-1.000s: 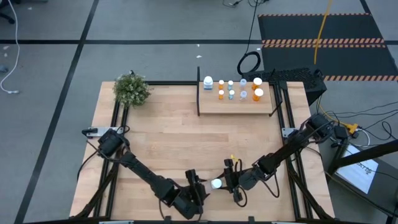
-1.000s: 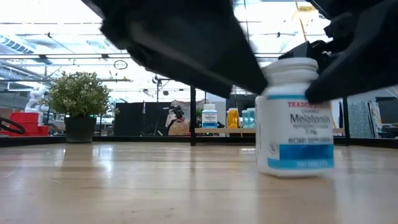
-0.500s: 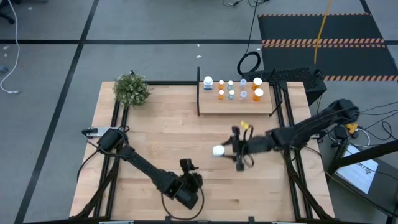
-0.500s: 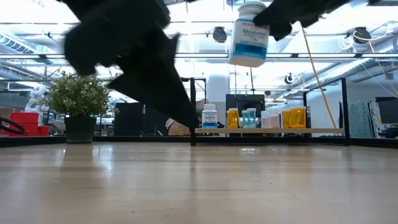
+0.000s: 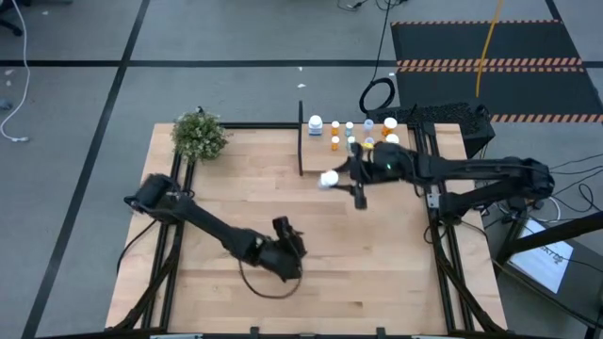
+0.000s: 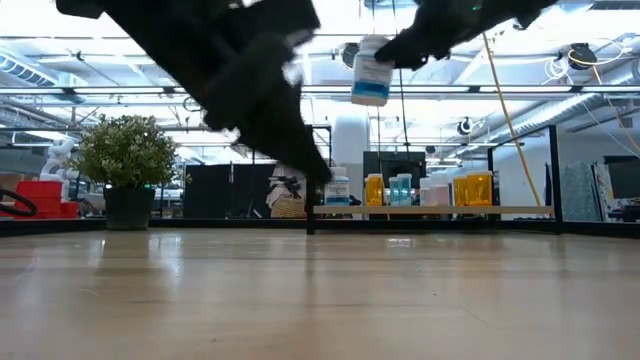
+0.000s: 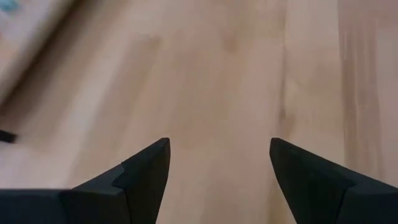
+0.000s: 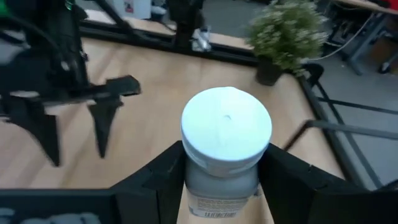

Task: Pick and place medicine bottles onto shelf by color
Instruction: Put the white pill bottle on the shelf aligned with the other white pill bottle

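Right tool (image 5: 332, 179): I have it clamped on a white bottle (image 5: 328, 179), out at the end of the long stretched arm, just right of centre in the upper half of the high view.
White bottle: I see it held up in the air at the top centre of the low view (image 6: 371, 72), blue label showing, near the left front corner of the shelf (image 5: 396, 161) as seen from above. In the right wrist view its white cap (image 8: 226, 129) fills the middle, with a dark finger (image 8: 163, 171) pressed on each side of the body.
Left tool (image 5: 287, 233): fingers apart and nothing between them; I see only bare wood between the two tips in the left wrist view (image 7: 217, 163). It sits low and left of centre in the high view, well apart from the right tool.
Shelf: upper right part of the tabletop (image 5: 236, 198) in the high view, black post (image 5: 301, 139) at its left end.
Bottles on shelf: a white one (image 5: 315, 123) next to the post, then orange ones (image 5: 334, 143) and small pale ones (image 5: 350, 126) in a group to its right.
Plant (image 5: 199, 136): upper left corner of the tabletop, well apart from both tools.
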You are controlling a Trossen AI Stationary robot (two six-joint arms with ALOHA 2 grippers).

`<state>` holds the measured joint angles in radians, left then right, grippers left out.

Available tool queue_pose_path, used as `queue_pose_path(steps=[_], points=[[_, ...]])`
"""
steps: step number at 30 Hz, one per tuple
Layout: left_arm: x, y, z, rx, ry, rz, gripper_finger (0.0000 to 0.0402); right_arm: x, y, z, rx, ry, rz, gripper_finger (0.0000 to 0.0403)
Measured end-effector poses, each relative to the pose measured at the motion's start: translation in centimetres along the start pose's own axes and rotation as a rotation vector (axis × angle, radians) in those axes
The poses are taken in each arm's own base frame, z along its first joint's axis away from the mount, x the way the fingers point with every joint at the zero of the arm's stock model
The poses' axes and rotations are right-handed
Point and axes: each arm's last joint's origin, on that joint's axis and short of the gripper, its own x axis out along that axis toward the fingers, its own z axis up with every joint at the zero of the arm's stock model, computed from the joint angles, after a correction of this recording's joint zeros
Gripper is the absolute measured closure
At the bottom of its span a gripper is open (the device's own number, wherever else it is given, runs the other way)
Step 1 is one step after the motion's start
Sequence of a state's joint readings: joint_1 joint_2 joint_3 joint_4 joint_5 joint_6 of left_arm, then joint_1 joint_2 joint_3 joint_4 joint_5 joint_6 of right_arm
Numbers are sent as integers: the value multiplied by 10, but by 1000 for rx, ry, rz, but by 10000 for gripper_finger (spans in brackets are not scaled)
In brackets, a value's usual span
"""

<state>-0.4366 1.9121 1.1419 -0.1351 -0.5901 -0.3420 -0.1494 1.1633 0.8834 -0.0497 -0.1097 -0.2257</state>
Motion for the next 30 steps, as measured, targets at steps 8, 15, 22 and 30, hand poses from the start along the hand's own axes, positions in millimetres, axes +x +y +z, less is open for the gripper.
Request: queue_pose_path(steps=[8, 15, 22, 30], points=[[-35, 53, -21, -170, -229, -43, 129, 13, -55, 10, 5, 9, 10, 227], [-42, 64, -47, -237, -320, -80, 129, 26, -102, 21, -21, 85, -10, 227], [-46, 58, -54, -218, -318, -102, 128, 29, -142, 11, 26, 48, -27, 227], [-46, 58, -54, -217, -313, -103, 128, 50, -153, -11, 74, 73, 14, 227]])
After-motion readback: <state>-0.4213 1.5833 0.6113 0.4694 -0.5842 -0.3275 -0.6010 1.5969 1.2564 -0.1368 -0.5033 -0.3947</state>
